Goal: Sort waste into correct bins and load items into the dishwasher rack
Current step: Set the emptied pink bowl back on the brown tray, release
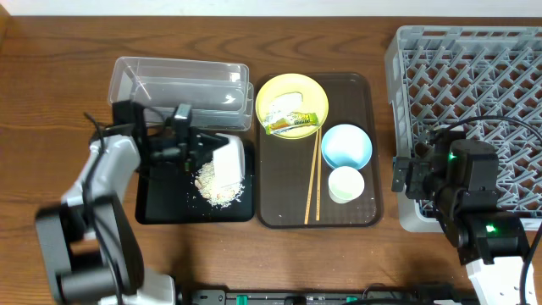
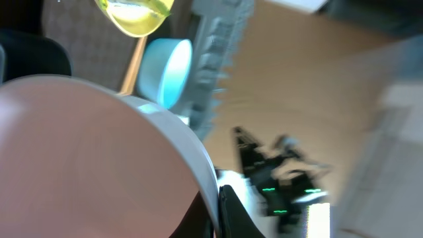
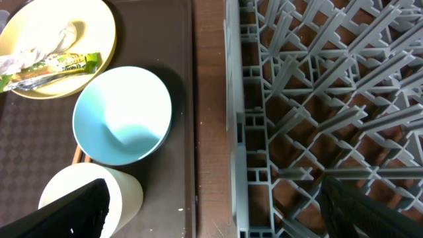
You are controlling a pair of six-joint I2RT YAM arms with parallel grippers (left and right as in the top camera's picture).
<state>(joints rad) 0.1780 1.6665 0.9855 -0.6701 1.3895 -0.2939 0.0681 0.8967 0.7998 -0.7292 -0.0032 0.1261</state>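
My left gripper (image 1: 196, 151) is shut on the rim of the white bowl (image 1: 229, 159), holding it tipped on its side over the black tray (image 1: 157, 207). Whitish food scraps (image 1: 216, 185) lie heaped on that tray under the bowl. In the left wrist view the fingers (image 2: 218, 211) pinch the bowl's rim (image 2: 178, 132). The yellow plate (image 1: 292, 103) holds the green-and-yellow wrapper (image 1: 290, 123). The light blue bowl (image 1: 346, 146), the white cup (image 1: 345, 184) and the chopsticks (image 1: 313, 174) lie on the brown tray. My right gripper (image 3: 218, 221) is open and empty between the cup (image 3: 125, 192) and the grey rack (image 3: 330, 99).
The clear tub (image 1: 182, 85) stands behind the black tray. The brown serving tray (image 1: 373, 110) sits in the middle. The rack (image 1: 474, 76) fills the right side, and my right arm hangs over its front left corner.
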